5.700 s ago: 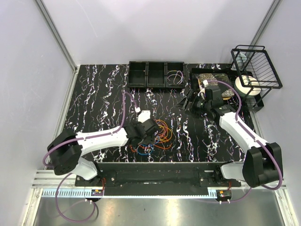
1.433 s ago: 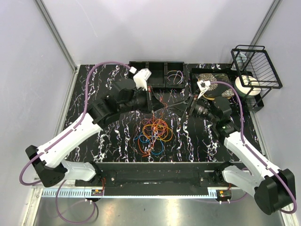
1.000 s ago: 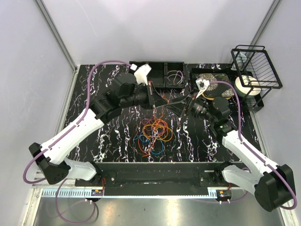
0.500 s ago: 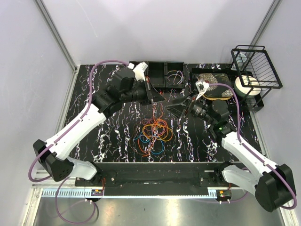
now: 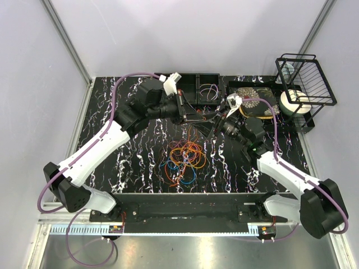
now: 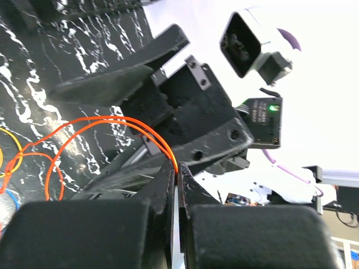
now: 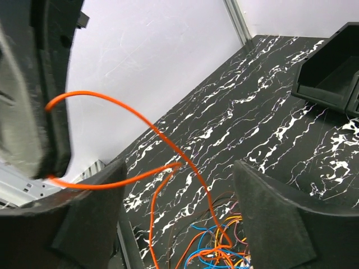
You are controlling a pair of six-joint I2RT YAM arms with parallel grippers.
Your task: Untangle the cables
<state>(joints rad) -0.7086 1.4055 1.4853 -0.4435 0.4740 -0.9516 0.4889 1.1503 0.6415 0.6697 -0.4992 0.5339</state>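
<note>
The cables [image 5: 185,158] lie as a tangled heap of orange, red, yellow, purple and blue loops in the middle of the black marbled table. My left gripper [image 5: 193,114] hangs above and beyond the heap, shut on an orange cable [image 6: 112,118] that stretches up from it. The pinch shows in the left wrist view, at the fingertips of the left gripper [image 6: 176,168]. My right gripper [image 5: 210,125] faces it closely from the right. The right gripper [image 7: 179,213] is open, and the orange cable [image 7: 168,147] passes between its fingers without touching either pad.
A black three-compartment tray [image 5: 185,98] stands at the back, with a purple cable loop [image 5: 209,91] in its right compartment. At the right are a patterned tray [image 5: 255,101], a white roll [image 5: 291,102] and a wire rack [image 5: 305,78].
My left gripper has carried the orange cable higher and to the right. My right gripper has moved left to meet it, so the strand now runs between its jaws, which have narrowed slightly.
</note>
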